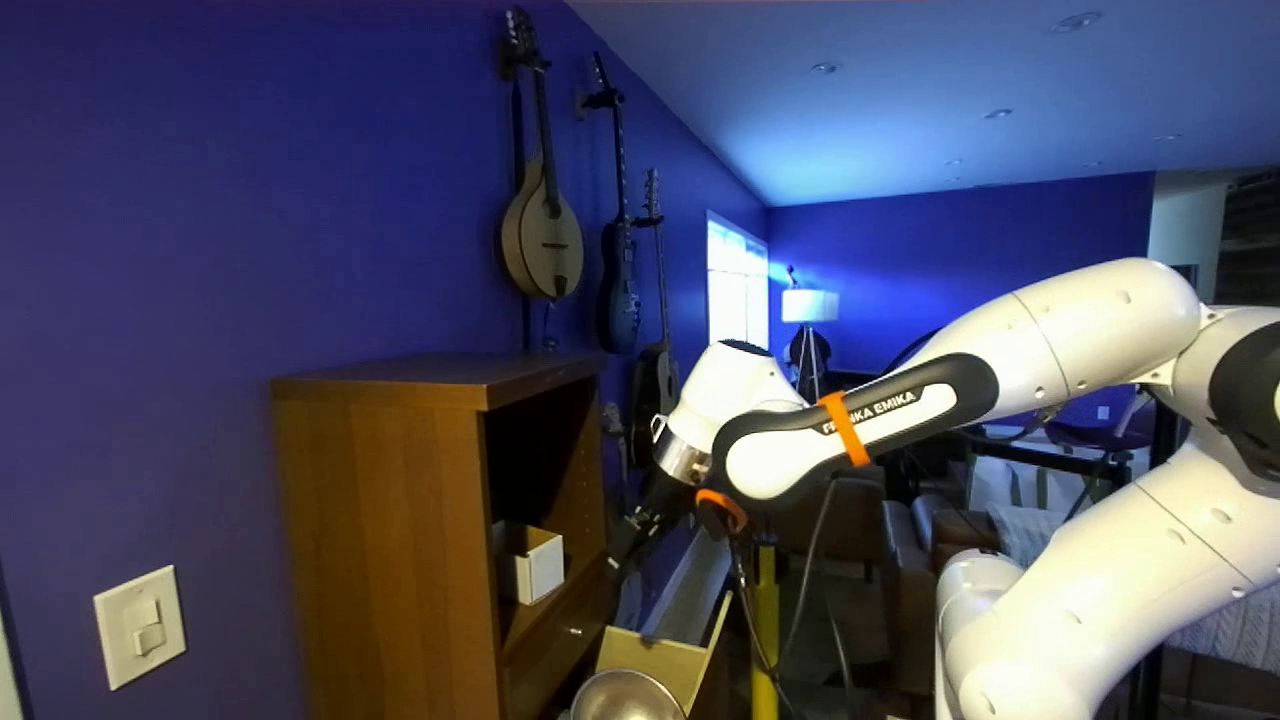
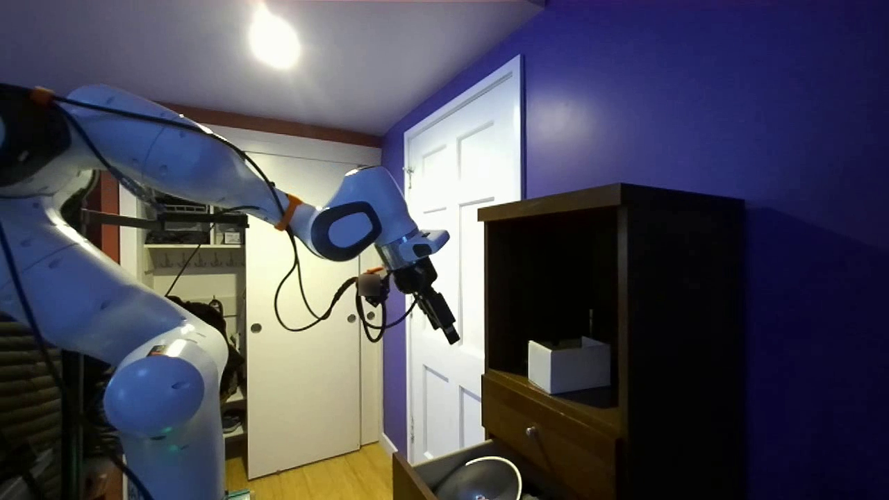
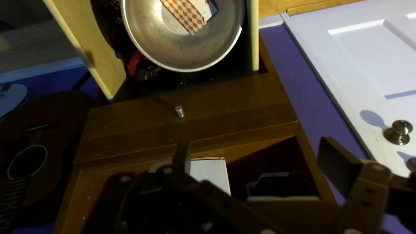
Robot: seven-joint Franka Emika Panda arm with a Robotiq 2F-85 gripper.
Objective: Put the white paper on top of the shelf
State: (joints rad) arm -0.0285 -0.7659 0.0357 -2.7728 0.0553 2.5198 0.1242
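The wooden shelf unit [image 1: 390, 500] shows in both exterior views [image 2: 680, 333]; its flat top [image 1: 430, 371] is above the gripper's height. In the wrist view a white paper-like piece [image 3: 208, 10] lies in a metal bowl [image 3: 182, 53], beside an orange-and-white patterned piece [image 3: 186, 16]. Pale flat things [image 3: 274, 174] lie in the dark shelf compartment; I cannot tell which is the task's paper. My gripper [image 3: 260, 159] is open and empty, fingers wide apart, pointing down in front of the shelf opening; it also shows in both exterior views [image 1: 622, 552] [image 2: 451, 336].
A white open box [image 2: 569, 364] stands in the shelf compartment. Below, a closed drawer has a small metal knob [image 3: 179, 111]. The lower drawer [image 1: 655, 660] is pulled out and holds the bowl. Guitars [image 1: 650, 400] hang on the wall beside the shelf; a white door [image 2: 472, 278] is on its other side.
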